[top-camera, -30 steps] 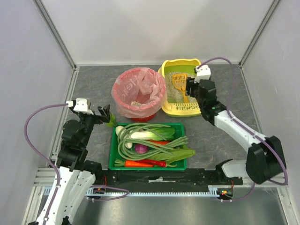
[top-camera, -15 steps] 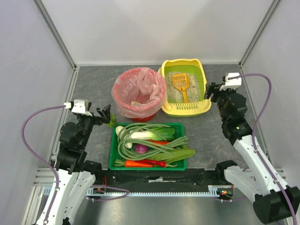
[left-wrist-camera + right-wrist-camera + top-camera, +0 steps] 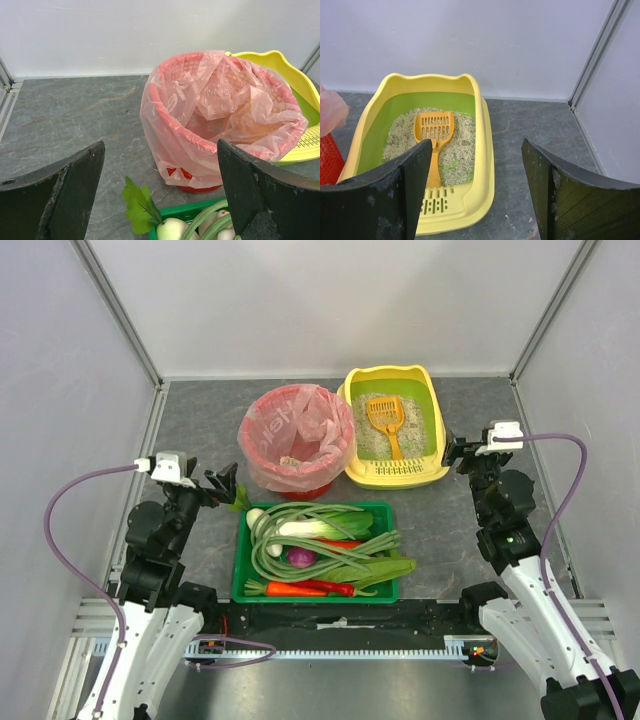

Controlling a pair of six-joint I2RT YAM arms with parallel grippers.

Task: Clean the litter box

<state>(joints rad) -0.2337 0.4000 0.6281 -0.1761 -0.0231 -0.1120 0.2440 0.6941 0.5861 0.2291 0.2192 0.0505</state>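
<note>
At the near edge, a green tray (image 3: 240,562) sits on the grey tabletop (image 3: 450,530) between the two arms. It holds long beans (image 3: 300,550), a leek (image 3: 325,527), a red onion (image 3: 301,558), a carrot (image 3: 295,589) and a red chilli (image 3: 335,587).

The left hand (image 3: 228,490) hovers just off the tray's far left corner. Its fingers are spread wide with nothing between them. Its wrist view looks over a green leaf (image 3: 137,205) toward the bin.

The right hand (image 3: 462,452) hangs well to the right of the tray. It is just beside the litter box's near right corner, apart from it, with its fingers also wide and empty.

Farther back, a red bin (image 3: 300,480) lined with a pink bag (image 3: 265,430) stands left of centre, just behind the tray.

The litter box (image 3: 395,476) sits on the tabletop near the back wall, right of the bin and close beside it. It is yellow with a green inner lining and grey-beige litter (image 3: 368,442). An orange scoop (image 3: 384,418) lies in the litter, with its slotted head toward the wall and its handle pointing at the box's near ledge. The right wrist view shows the box (image 3: 486,165) and scoop (image 3: 434,131) ahead and slightly left of the spread fingers.
</note>
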